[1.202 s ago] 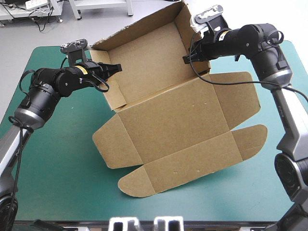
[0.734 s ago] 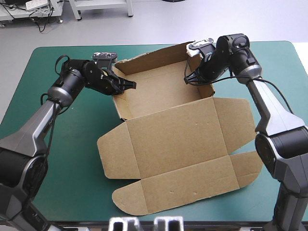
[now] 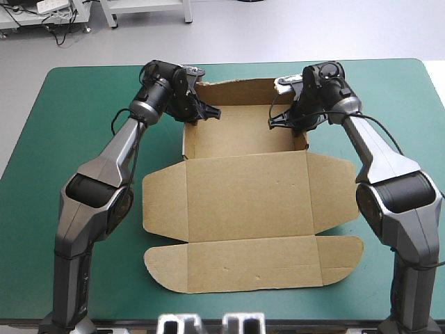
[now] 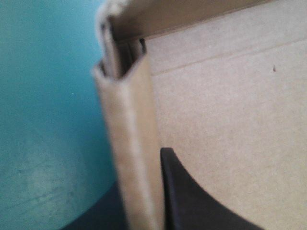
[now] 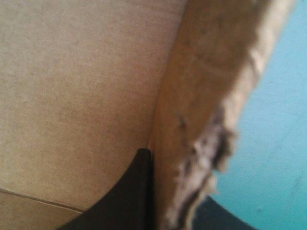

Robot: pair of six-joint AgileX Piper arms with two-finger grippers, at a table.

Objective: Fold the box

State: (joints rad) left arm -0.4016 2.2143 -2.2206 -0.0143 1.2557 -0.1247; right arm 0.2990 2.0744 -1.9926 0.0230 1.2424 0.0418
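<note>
Tilted up earlier, box (image 3: pixel 243 195) now sits level on table (image 3: pixel 69 139), tray far side, lid flat, w/ L gripper (image 3: pixel 201 111) clamped on left wall & R gripper (image 3: pixel 285 120) on right wall, prob. keeping tucked walls upright.

We find the box (image 3: pixel 243 198) on the counter (image 3: pixel 62 139), left gripper (image 3: pixel 201 113) astride its left wall, right gripper (image 3: pixel 297 124) astride its right.

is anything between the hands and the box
Nothing visible is. The left hand is shut on the left side wall of the box, and the right hand on its right side wall.
</note>
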